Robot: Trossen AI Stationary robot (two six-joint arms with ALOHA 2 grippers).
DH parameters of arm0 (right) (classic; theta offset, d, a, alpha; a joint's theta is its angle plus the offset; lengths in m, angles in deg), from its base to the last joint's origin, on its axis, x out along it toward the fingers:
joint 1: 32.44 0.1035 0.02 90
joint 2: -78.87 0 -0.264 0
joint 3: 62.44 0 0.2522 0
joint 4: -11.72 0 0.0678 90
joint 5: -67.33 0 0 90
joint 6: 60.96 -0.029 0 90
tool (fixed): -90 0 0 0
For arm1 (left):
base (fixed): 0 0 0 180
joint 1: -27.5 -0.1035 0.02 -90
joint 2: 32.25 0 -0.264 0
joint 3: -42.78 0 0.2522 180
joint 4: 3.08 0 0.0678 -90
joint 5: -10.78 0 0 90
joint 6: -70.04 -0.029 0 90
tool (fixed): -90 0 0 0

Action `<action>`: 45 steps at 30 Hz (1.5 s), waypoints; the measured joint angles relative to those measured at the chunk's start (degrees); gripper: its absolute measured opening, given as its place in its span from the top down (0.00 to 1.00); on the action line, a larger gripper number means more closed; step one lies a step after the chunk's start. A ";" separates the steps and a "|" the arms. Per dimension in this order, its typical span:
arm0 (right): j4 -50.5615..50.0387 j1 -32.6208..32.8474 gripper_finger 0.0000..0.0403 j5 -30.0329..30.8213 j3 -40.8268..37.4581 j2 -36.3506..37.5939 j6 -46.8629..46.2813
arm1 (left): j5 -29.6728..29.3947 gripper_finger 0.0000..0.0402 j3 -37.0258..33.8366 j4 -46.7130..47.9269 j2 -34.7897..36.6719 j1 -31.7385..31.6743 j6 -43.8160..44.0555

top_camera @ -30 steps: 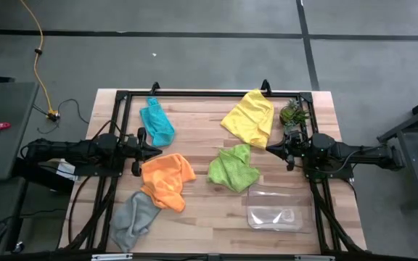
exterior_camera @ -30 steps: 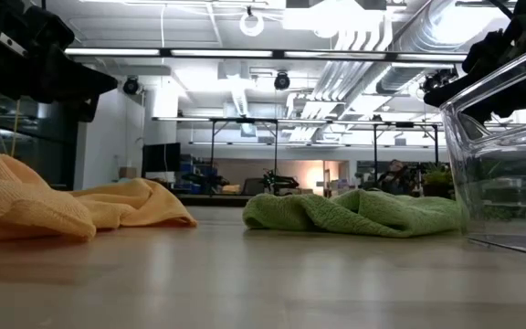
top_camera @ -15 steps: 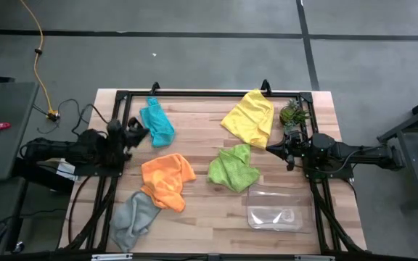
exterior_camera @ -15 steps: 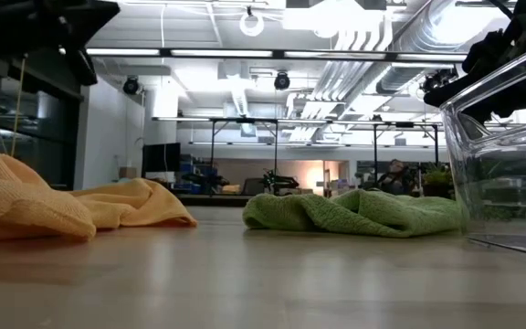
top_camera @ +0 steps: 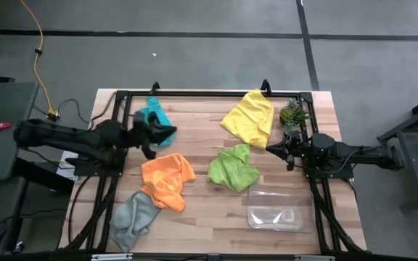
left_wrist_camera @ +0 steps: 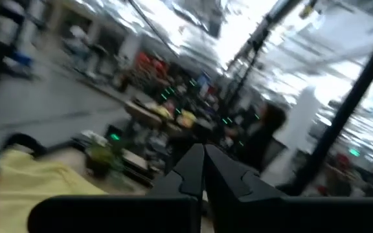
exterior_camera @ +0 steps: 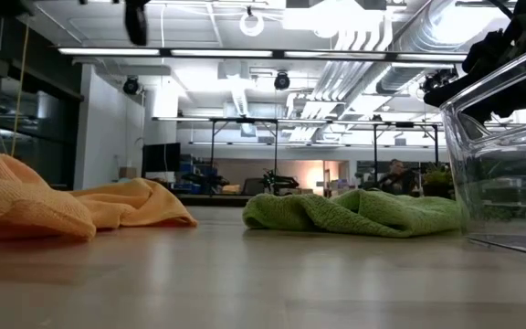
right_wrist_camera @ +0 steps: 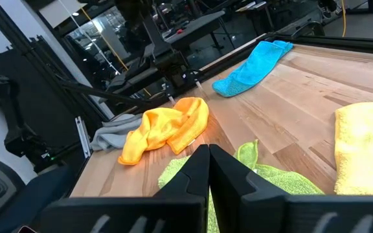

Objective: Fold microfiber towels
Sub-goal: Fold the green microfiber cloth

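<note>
Five towels lie crumpled on the counter (top_camera: 202,206), none folded. Teal towel (top_camera: 158,125) far left; yellow towel (top_camera: 250,118) far right. Orange towel (top_camera: 167,178) and lime green towel (top_camera: 233,168) mid-counter, apart. Grey towel (top_camera: 133,217) at near left edge, touching the orange. Left gripper (top_camera: 167,134) closed, empty, over the teal towel's near end. Right gripper (top_camera: 270,148) closed, empty, between yellow and green, beside potted plant (top_camera: 293,114). Clear tray (top_camera: 274,209) near right.
</note>
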 joint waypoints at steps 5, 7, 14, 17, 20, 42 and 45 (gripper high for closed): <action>1.17 0.00 1.00 1.87 -0.03 -0.02 -1.13 | 3.59 0.99 3.52 0.12 -8.20 -0.02 4.17; 4.89 -0.01 1.00 4.56 -0.04 -0.02 -4.64 | 3.60 0.99 4.07 0.11 -9.94 0.28 6.84; 19.53 0.00 1.00 14.82 -0.04 -0.08 -25.48 | 3.36 0.99 4.39 0.05 -13.32 0.86 7.52; 27.60 -0.03 1.00 14.83 -0.03 -1.67 -25.44 | 3.97 0.99 4.40 -0.02 -13.26 0.01 6.03; 28.67 0.30 1.00 9.20 2.04 -5.26 -24.17 | 7.03 0.99 4.39 0.35 -12.79 -1.74 5.62; -33.96 6.63 0.62 -3.10 36.31 -56.79 -17.66 | 26.21 0.99 4.45 19.37 -4.02 -11.73 -0.51; -32.84 6.47 0.58 -3.05 36.28 -62.15 -17.84 | 26.22 0.99 4.43 21.06 -4.02 -11.73 -1.49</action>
